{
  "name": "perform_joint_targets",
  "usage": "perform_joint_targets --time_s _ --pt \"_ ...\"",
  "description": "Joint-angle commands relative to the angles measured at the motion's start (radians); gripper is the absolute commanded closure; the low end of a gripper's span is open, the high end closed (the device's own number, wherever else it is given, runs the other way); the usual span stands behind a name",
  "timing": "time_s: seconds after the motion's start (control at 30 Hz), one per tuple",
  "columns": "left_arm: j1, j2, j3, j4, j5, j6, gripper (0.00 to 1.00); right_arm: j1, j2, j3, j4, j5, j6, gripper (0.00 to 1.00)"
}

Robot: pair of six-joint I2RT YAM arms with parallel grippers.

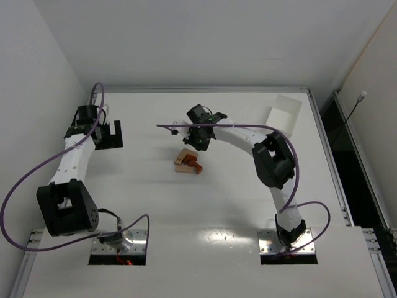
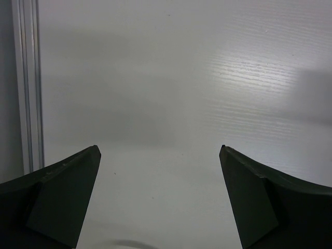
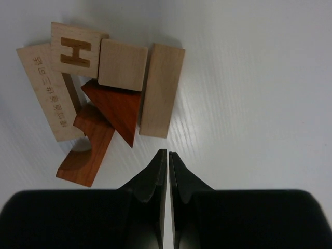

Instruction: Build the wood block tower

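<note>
**Blocks in a flat heap, right claw closed beside them**

Blocks lie mid-counter, all flat and touching, none stacked into a tower. I see pale tan pieces, one stamped with an H, plus a reddish wedge and a reddish notched piece. My right claw is pressed together and holds nothing, its tips just short of the wedge's point. My left claw is spread wide over bare counter at the far left, well apart from the blocks. A white tray sits at the far right.
</note>
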Motion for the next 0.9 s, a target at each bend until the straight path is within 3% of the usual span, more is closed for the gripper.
perform_joint_targets --time_s 0.0,0.6,0.87 --pt "-0.008 -0.037 -0.003 0.007 -0.009 0.009 0.01 0.020 0.033 0.004 0.031 0.015 0.016 0.98" --pt "0.010 -0.019 -0.003 0.016 -0.009 0.028 0.01 0.103 0.087 0.063 -0.022 -0.106 0.025 0.95" --pt "0.010 0.000 0.008 0.016 -0.009 0.028 0.01 0.134 0.145 0.120 -0.026 -0.091 0.038 0.93"
